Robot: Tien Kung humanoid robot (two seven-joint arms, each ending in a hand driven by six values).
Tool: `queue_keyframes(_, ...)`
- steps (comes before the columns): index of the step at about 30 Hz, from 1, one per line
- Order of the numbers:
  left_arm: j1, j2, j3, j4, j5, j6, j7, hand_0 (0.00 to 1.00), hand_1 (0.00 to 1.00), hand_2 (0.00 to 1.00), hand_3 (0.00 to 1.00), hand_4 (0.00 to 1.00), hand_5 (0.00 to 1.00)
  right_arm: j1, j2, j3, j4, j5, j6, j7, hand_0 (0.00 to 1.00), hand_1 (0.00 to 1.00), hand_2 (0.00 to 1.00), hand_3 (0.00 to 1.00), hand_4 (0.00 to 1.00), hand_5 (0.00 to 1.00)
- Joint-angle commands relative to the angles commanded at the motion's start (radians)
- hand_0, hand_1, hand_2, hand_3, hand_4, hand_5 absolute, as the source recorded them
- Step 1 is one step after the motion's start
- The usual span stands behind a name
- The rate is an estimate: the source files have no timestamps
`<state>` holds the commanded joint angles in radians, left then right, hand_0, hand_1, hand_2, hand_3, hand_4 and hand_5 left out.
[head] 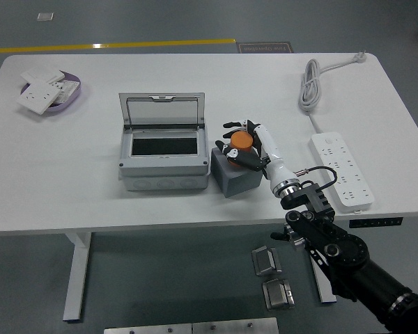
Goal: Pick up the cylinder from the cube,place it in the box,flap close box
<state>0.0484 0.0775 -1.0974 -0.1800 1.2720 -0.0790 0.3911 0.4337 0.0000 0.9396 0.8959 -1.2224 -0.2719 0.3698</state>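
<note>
**Cylinder still on the cube, hand closing round it**

Head view, the only one on offer: the white table (70, 188) fills the frame, and the grey box (164, 154) sits a little left of its middle with the clear lid (163, 111) propped upright at the box's twelve o'clock, so the dark opening is ready to receive. Just beside the box, at its three o'clock, stands the grey cube (235, 178), and the orange cylinder (242, 141) is on top of it. The right hand (245, 145) reaches in from five o'clock, its fingers (231, 125) wrapped about the cylinder on both sides. From here it looks like a grasp, though I can't swear the fingers are pressing rather than only framing it, the dark tips blur against the orange. No left arm shows anywhere.

By my reckoning the job is at its first step: the cylinder has not left the cube, nothing lies in the box that I can make out, and the lid is open. Lifting, carrying over to nine o'clock, dropping in, and flapping the lid down all remain.

Off to the sides, a white power strip (343, 169) lies at the cube's three o'clock, and a purple tray (75, 95) of white plates at ten o'clock.
</note>
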Motion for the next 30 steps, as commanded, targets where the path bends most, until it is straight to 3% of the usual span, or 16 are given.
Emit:
queue_keyframes(4,-0.001,0.0,0.0,0.0,0.001,0.0,-0.001,0.578,0.625,0.54,0.548,0.615,0.276,0.0,0.0,-0.001,0.0,0.001,-0.002,-0.001,0.636,0.628,0.534,0.593,0.584,0.056)
queue_keyframes(5,-0.001,0.0,0.0,0.0,0.0,0.0,-0.001,0.578,0.625,0.54,0.548,0.615,0.276,0.0,0.0,-0.001,0.0,0.002,-0.002,-0.001,0.69,0.624,0.524,0.579,0.426,0.002)
queue_keyframes(10,-0.003,0.001,0.0,0.0,-0.001,0.001,-0.006,0.578,0.625,0.54,0.548,0.615,0.276,0.0,0.0,-0.002,-0.003,0.012,-0.004,-0.001,0.69,0.624,0.524,0.579,0.426,0.002)
queue_keyframes(11,-0.004,0.002,0.0,0.0,0.0,0.001,-0.008,0.578,0.625,0.54,0.548,0.611,0.278,0.0,0.0,-0.003,-0.004,0.015,-0.005,-0.001,0.66,0.604,0.502,0.558,0.357,0.002)
queue_keyframes(16,-0.006,0.003,0.002,0.0,-0.003,0.003,-0.015,0.578,0.625,0.54,0.548,0.611,0.278,0.0,0.0,-0.007,-0.003,0.023,-0.008,-0.004,0.66,0.604,0.502,0.558,0.357,0.002)
queue_keyframes(17,-0.006,0.003,0.003,0.0,-0.005,0.003,-0.017,0.577,0.625,0.54,0.548,0.609,0.278,0.0,0.0,-0.009,-0.003,0.026,-0.008,-0.005,0.626,0.592,0.485,0.545,0.258,0.002)
queue_keyframes(22,-0.005,0.002,0.002,0.0,-0.006,0.006,-0.02,0.577,0.625,0.54,0.548,0.609,0.278,-0.003,0.0,-0.018,0.006,0.026,-0.01,-0.01,0.626,0.592,0.485,0.545,0.258,0.002)
queue_keyframes(23,-0.005,0.002,0.002,0.0,-0.005,0.006,-0.02,0.575,0.622,0.54,0.549,0.608,0.28,-0.003,0.0,-0.019,0.01,0.024,-0.012,-0.011,0.562,0.563,0.464,0.442,0.109,0.002)
queue_keyframes(28,-0.004,0.001,-0.003,0.0,-0.002,0.008,-0.02,0.575,0.622,0.54,0.549,0.608,0.28,0.008,-0.001,-0.019,0.048,-0.005,-0.034,-0.026,0.562,0.563,0.464,0.442,0.109,0.002)
queue_keyframes(30,-0.003,0.001,-0.005,0.0,0.0,0.008,-0.019,0.574,0.621,0.54,0.549,0.609,0.286,0.017,-0.007,-0.023,0.074,-0.025,-0.045,-0.041,0.519,0.535,0.451,0.387,0.069,0.002)
